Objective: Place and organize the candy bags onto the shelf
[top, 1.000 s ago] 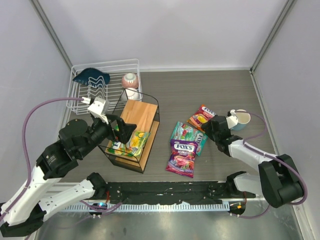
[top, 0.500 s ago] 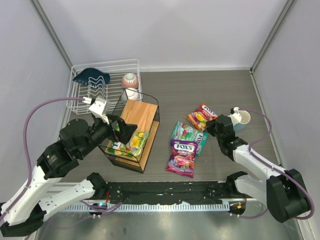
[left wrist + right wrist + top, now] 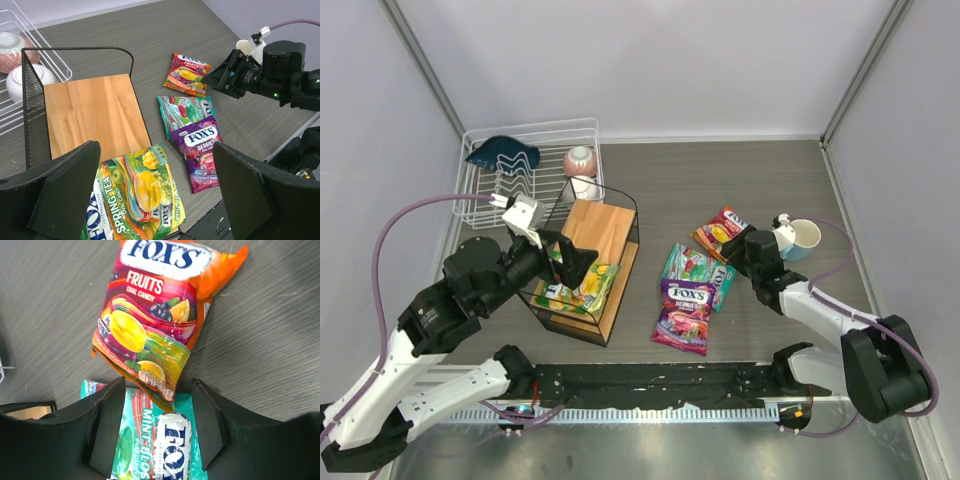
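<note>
The yellow-green candy bag (image 3: 135, 200) lies on the upper board of the black wire shelf (image 3: 600, 228). My left gripper (image 3: 156, 175) hangs open just above that bag. The orange-red bag (image 3: 160, 325), the teal bag (image 3: 155, 440) and the purple bag (image 3: 685, 315) lie on the table right of the shelf. The teal bag sits partly under the other two. My right gripper (image 3: 157, 425) is open and low over the table. Its jaws straddle the orange-red bag's lower corner and the teal bag's top without pinching either.
A white wire dish rack (image 3: 480, 205) with a blue item (image 3: 503, 153) stands at the back left. Two small bowls (image 3: 580, 160) sit behind the shelf. A light blue mug (image 3: 802, 238) stands just right of my right wrist. Grey walls enclose the table.
My right gripper drew back toward the mug, then came forward again over the orange-red and teal bags. The left arm has hardly moved.
</note>
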